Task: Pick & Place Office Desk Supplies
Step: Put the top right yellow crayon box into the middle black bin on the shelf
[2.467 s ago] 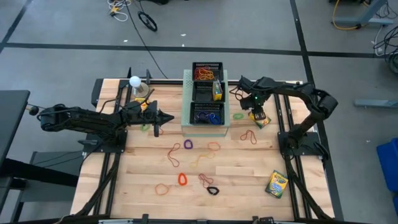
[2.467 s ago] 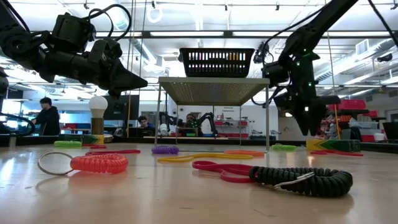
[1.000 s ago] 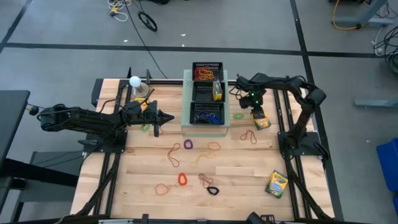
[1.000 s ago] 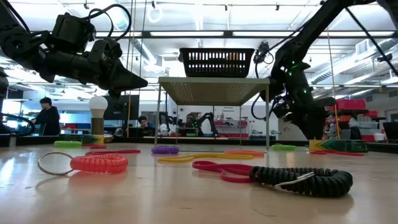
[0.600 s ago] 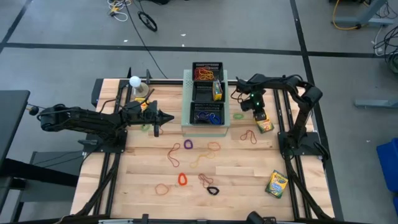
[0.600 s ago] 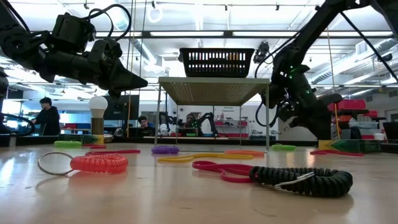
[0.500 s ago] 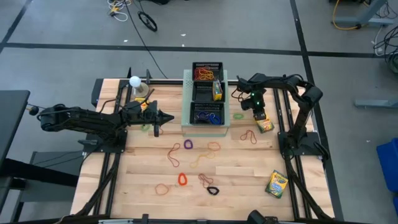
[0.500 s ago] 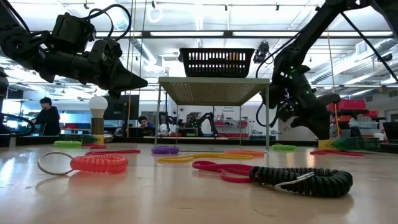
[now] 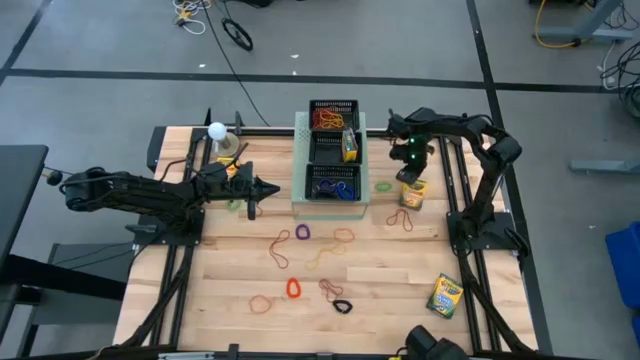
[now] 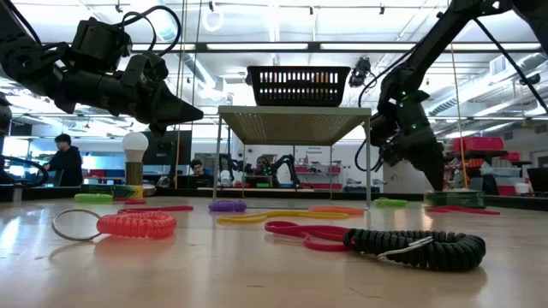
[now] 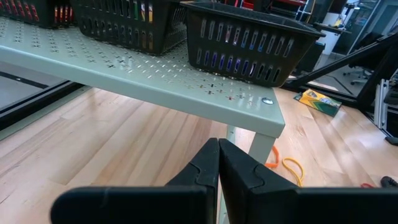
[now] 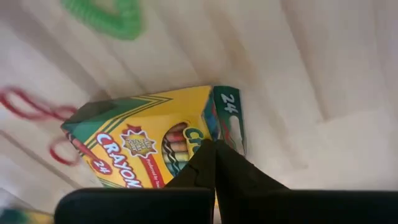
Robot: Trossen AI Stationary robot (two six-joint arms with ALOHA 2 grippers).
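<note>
A yellow-and-green crayon box [image 9: 413,192] lies flat on the wood to the right of the pale-green stand [image 9: 300,160]. My right gripper [image 12: 214,145] points steeply down over it, shut. Another crayon box [image 9: 444,295] lies near the front right, and one stands in the middle mesh tray [image 9: 333,148]. Three black mesh trays sit in a row on the stand. Rubber-band loops [image 9: 300,232] lie scattered on the table's middle. My left gripper [image 9: 272,188] hovers shut, nearly level, left of the stand and above the table. My right gripper comes from above, pointing steeply down, with its shut fingertips [image 12: 205,163] on the crayon box's printed top face, close to the green end flap marked 24 [image 12: 227,118]. Nothing is pinched between the fingers. The box lies flat on the table.
A white ball on a stand [image 9: 217,131] is at the far left. A green loop [image 9: 384,186] and a red loop [image 9: 400,218] lie close to the box under my right gripper. A black coiled loop [image 10: 411,246] and a red coil [image 10: 133,224] lie near the front.
My right gripper has rolled about its own axis and shifted a little away from the stand. The crayon box under it has turned about on the table, its long side now running nearly near-to-far, and has slid slightly toward the stand.
</note>
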